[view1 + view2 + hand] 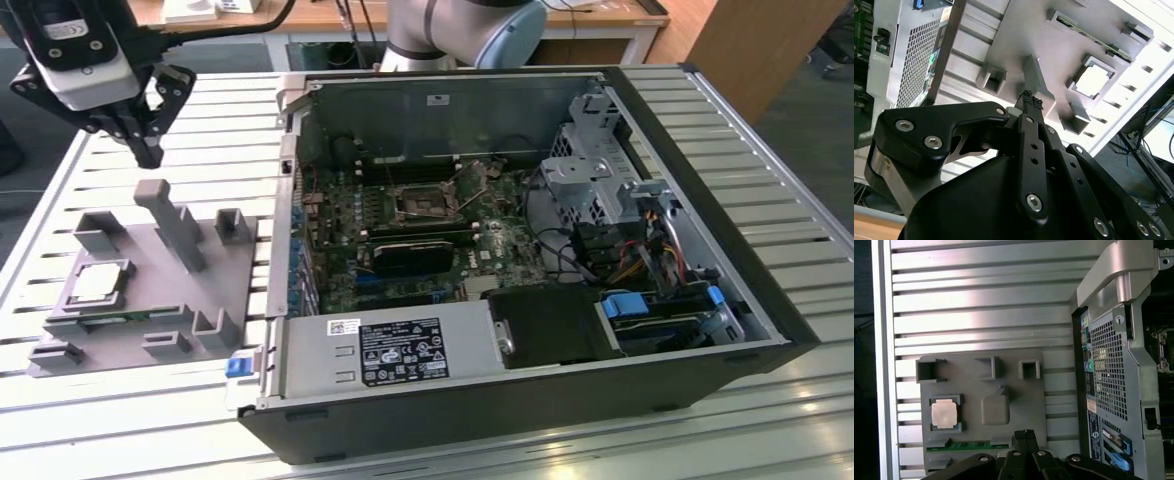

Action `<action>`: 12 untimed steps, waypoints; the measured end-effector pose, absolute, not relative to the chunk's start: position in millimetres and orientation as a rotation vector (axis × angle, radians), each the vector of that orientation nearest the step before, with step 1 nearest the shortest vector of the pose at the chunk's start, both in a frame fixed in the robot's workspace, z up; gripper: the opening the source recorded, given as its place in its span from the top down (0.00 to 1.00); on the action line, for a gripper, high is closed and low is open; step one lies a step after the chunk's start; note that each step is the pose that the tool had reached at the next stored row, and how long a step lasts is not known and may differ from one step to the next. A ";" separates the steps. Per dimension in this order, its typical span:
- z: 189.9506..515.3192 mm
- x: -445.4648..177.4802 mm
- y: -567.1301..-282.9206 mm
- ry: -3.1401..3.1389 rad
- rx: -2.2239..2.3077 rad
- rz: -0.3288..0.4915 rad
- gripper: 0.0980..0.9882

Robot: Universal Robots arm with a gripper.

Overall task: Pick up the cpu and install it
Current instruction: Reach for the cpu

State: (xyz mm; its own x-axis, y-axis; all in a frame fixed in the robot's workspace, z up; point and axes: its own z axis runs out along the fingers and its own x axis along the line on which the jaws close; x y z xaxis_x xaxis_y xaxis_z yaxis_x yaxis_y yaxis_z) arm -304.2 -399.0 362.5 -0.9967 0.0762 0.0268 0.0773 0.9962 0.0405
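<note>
While the gripper (144, 150) hangs with fingers together, the cpu (100, 283) lies seated in the grey holder (220, 290) on the counter's left; an off-centre descent risks striking the holder's walls.

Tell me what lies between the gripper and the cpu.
In the first wrist view, the grey holder plate and its upright post lie between the gripper and the cpu.

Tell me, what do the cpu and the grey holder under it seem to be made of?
The cpu: probably metal on top, silver-grey and shiny, reflecting light brightly. The holder: likely plastic, matte uniform grey, without glare.
</note>
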 end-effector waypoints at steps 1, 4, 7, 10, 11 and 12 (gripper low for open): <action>362.1 -306.0 -399.0 -3.113 -0.120 -0.065 0.99; 361.2 -312.8 -399.0 -3.113 -0.120 -0.065 0.99; 360.4 -319.7 -399.0 -3.113 -0.120 -0.065 0.99; 359.7 -326.0 -399.0 -3.113 -0.120 -0.065 0.99; 359.5 -328.0 -399.0 -3.113 -0.120 -0.065 0.99; 359.3 -330.0 -399.0 -3.113 -0.120 -0.065 0.99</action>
